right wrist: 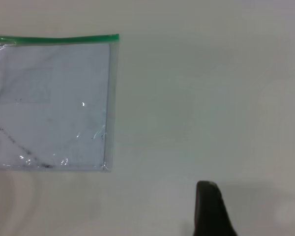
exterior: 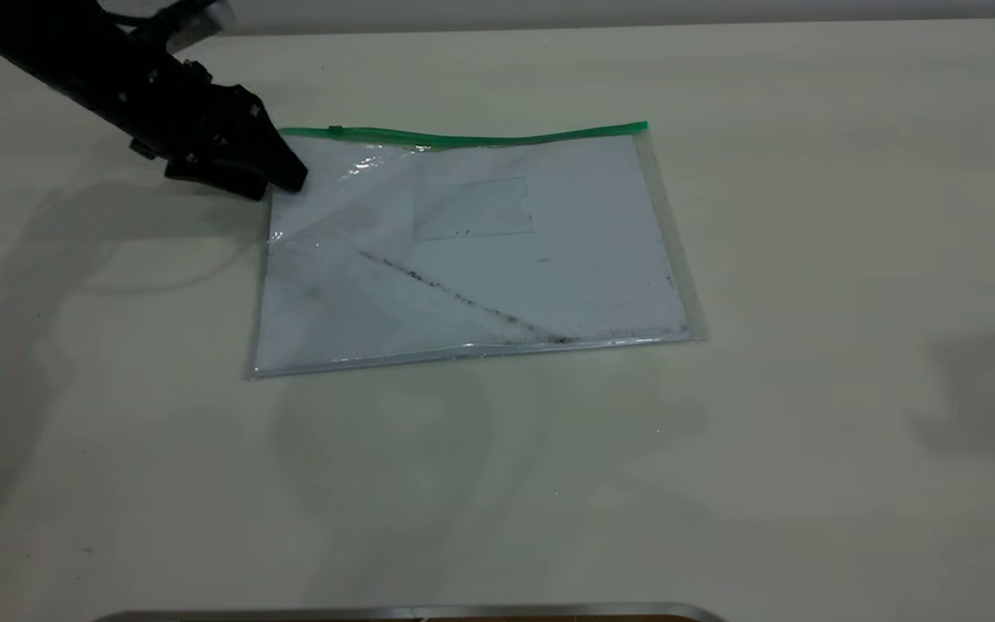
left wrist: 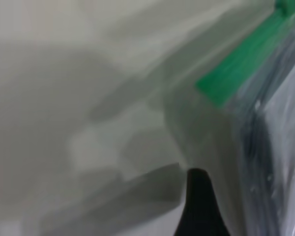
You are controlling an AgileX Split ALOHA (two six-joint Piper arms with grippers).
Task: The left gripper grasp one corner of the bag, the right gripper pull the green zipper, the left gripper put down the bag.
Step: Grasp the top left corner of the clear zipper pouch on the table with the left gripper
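The bag point(exterior: 480, 259) lies flat on the table, clear plastic with white paper and a dark diagonal smudge. The green zipper point(exterior: 480, 138) runs along its far edge, and the slider tab point(exterior: 335, 130) sits near the left end. My left gripper point(exterior: 286, 181) reaches in from the upper left and its tip is at the bag's far-left corner, where the plastic is wrinkled. In the left wrist view the left gripper point(left wrist: 199, 196) sits beside the bag's edge point(left wrist: 280, 147) and the zipper's end point(left wrist: 236, 69). My right gripper point(right wrist: 209, 209) hangs over bare table, apart from the bag point(right wrist: 54, 98) and zipper point(right wrist: 54, 38). It does not show in the exterior view.
The pale table point(exterior: 808, 345) spreads wide to the right and in front of the bag. A metal rim point(exterior: 394, 612) shows at the near edge of the exterior view. The arms cast soft shadows on the table at the left and right.
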